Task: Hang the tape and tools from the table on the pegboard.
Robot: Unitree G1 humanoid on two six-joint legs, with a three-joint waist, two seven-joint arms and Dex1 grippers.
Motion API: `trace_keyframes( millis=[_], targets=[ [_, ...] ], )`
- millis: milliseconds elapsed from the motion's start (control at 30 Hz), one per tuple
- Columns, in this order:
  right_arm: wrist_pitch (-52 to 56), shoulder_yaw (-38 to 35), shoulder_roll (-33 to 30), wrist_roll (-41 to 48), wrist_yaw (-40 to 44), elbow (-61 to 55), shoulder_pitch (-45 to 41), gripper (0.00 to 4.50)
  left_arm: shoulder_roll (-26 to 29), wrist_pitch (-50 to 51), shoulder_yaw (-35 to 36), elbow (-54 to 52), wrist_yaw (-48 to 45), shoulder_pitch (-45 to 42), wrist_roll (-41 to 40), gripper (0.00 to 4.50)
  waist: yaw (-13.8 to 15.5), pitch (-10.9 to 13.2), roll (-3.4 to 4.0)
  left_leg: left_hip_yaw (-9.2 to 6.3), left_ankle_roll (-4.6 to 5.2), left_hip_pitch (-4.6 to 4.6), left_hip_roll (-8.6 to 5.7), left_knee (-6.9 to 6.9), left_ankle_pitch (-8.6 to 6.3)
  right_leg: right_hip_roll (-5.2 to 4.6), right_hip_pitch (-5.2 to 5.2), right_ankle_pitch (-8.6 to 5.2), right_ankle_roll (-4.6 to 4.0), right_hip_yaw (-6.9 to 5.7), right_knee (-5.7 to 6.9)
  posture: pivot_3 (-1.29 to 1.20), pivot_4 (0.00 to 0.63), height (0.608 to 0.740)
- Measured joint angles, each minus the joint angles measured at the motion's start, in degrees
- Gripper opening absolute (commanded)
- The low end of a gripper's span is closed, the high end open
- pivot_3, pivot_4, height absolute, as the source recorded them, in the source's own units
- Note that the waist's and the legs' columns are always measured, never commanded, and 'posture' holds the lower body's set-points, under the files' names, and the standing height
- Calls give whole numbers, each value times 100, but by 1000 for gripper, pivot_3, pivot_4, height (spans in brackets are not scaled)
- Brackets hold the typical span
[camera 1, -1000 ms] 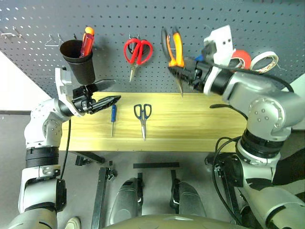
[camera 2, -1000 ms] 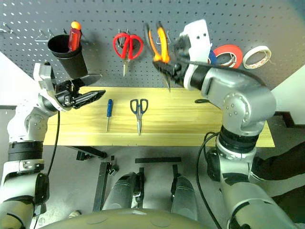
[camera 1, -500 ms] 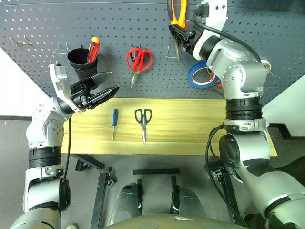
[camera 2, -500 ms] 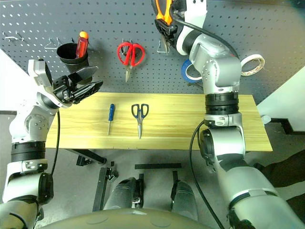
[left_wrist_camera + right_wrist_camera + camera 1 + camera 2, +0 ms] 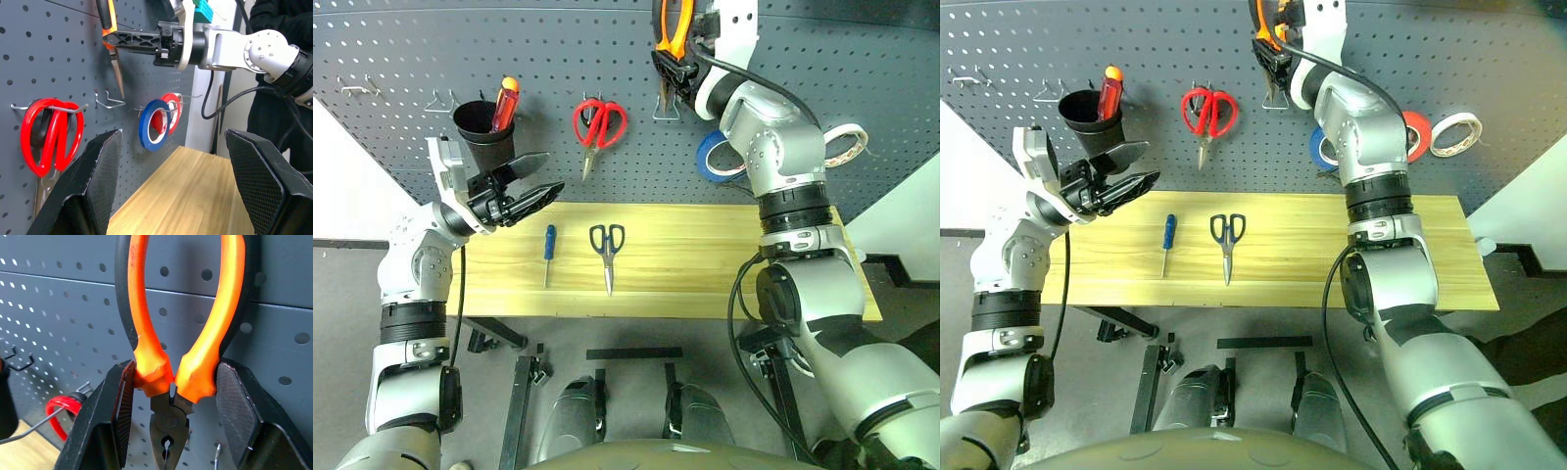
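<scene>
Two tools remain on the table [image 5: 724, 284], scissors [image 5: 607, 245] and screwdriver [image 5: 547, 250] lying lengthwise toward the pegboard [image 5: 862, 88], nearest the left gripper [image 5: 536, 182], fingers spread, while right fingers [image 5: 234, 416] pinch hanging pliers [image 5: 183, 333].

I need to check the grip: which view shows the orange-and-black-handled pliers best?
The right wrist view: the orange-and-black-handled pliers sit close up, pinched at the handle bases between the right gripper fingers. The left wrist view shows them side-on against the dark grey pegboard. The head views cut off the handles.
</scene>
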Motion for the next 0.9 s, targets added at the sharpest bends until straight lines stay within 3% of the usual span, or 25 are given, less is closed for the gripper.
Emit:
trace_keyframes(
  millis=[700,900],
  targets=[
    [-489,55,0,-292,-207,505,195,2084,-41,-157,-176,247,-63,-55,170,3479,-15,-3,-1,-2,0,8,0,2,0,0,10,0,0,1,1,210,107,711],
    [-168,90,27,-283,-211,122,589,4073,-52,-328,-255,488,-105,-80,316,3479,-31,-2,0,-2,0,6,0,2,0,0,7,0,0,0,1,202,102,711]
  ],
)
